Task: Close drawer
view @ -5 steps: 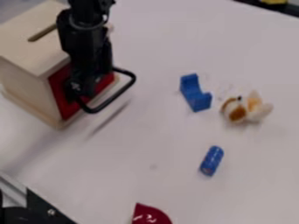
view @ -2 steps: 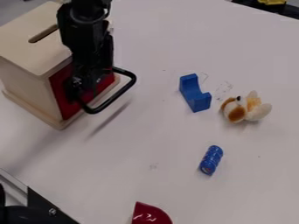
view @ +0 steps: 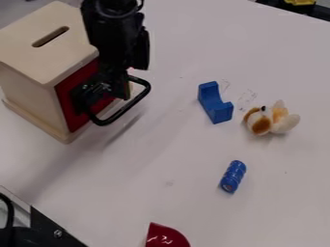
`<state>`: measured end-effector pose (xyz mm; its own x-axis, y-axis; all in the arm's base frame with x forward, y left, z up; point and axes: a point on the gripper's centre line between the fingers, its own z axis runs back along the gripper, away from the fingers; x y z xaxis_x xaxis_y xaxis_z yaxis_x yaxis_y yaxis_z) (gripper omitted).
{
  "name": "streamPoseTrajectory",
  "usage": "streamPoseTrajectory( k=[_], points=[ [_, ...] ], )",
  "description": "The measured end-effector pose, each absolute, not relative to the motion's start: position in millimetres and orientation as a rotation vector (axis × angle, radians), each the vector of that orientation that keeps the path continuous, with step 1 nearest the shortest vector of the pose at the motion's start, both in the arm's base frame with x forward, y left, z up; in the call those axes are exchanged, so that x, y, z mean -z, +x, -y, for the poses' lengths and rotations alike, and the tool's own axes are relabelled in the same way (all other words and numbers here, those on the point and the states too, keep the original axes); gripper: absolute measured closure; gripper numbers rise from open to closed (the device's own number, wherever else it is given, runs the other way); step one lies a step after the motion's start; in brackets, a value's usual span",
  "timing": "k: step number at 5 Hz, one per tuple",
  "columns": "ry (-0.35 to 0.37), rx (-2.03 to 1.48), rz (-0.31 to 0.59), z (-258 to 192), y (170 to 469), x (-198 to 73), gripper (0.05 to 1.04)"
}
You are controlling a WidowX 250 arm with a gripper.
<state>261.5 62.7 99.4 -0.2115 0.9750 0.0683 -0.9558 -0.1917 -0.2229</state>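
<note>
Pale, smooth tabletop [view: 193,154] stretches under everything, with a soft shadow slanting across it at the left. At the lower left corner sit a grey metal strip [view: 16,208], a black cable [view: 9,212] and a black bracket [view: 55,232]. Above them stands a light wooden box [view: 29,94], upright, with 1 dark slot [view: 50,36] cut in its top. Its drawer [view: 72,108] has a red front, which looks flush with the wood around it; a black loop handle [view: 120,116] juts out from that front toward the right. The black arm [view: 116,29] comes in from the top edge, and the gripper [view: 117,88] hangs down before the red front, by the handle. Whether the hand is wide or narrow I cannot tell, nor whether it touches the handle.

Farther right, 1 glossy red object [view: 164,236] is cut off by the bottom edge. Next come 2 blue things: a notched block [view: 214,103], with thin, clear shapes [view: 247,99] just beside it, and, nearer the bottom, a small cylinder [view: 233,177] lying tilted. Right of the block rests a white, brown and orange plush toy [view: 270,119]. At the top right corner, something yellow [view: 300,2] sits against a black edge [view: 316,11].
</note>
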Motion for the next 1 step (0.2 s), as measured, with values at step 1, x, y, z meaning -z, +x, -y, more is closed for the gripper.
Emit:
streamPoseTrajectory(
  k=[1],
  points=[
    [-0.12,-1.786,0.247,-63.0,252.9,-120.6,0.083]
  ],
)
